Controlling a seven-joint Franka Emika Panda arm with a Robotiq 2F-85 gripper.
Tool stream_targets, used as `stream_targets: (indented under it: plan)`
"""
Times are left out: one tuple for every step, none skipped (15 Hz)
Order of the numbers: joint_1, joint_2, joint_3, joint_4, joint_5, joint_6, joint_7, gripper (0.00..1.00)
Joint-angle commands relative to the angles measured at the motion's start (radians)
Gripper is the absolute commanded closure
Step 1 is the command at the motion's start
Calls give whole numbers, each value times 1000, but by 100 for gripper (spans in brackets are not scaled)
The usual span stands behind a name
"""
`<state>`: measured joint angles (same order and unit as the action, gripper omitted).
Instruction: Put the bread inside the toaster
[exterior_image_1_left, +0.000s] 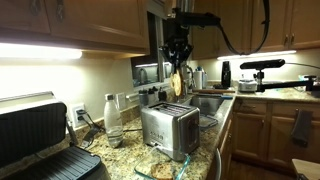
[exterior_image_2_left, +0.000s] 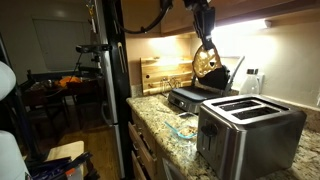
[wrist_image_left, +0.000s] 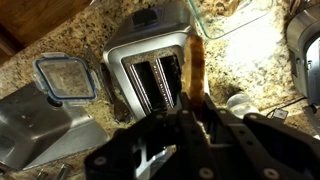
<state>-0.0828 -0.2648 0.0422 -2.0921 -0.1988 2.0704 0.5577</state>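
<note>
Gripper (exterior_image_1_left: 177, 64) holds one bread (exterior_image_1_left: 177, 84) above one toaster (exterior_image_1_left: 169, 128).

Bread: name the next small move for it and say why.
Probably lower the claw straight down. The bread hangs upright in it, well above the toaster. In the wrist view the slice is edge-on and roughly parallel to the open slots, so a slow descent, with a slight sideways correction if needed, seems right.

I hold the tan bread (wrist_image_left: 195, 65) upright in my claw (exterior_image_1_left: 177, 62); the steel toaster (wrist_image_left: 148, 62) stands below it, slots up.
</note>
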Motion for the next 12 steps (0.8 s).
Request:
stream_targets:
  plan:
    - [0, -34, -15, -9, 28, 0, -57, 96]
    - [1, -34, -16, -8, 29, 0, -68, 96]
    - [2, -34, -17, -8, 30, 2, -87, 96]
    - [5, -34, -21, -9, 43, 4, -106, 96]
    - [4, -33, -21, -8, 48, 3, -115, 96]
    - [6, -32, -23, -8, 57, 4, -132, 96]
    - [5, -29, -23, -7, 61, 4, -140, 96]
    - [5, -26, -22, -5, 61, 3, -149, 96]
    - [6, -22, -23, -1, 66, 1, -163, 96]
    - [6, -18, -22, 3, 65, -3, -171, 96]
    - [5, -13, -22, 9, 64, -7, -176, 96]
    - [5, -7, -22, 15, 62, -11, -182, 96]
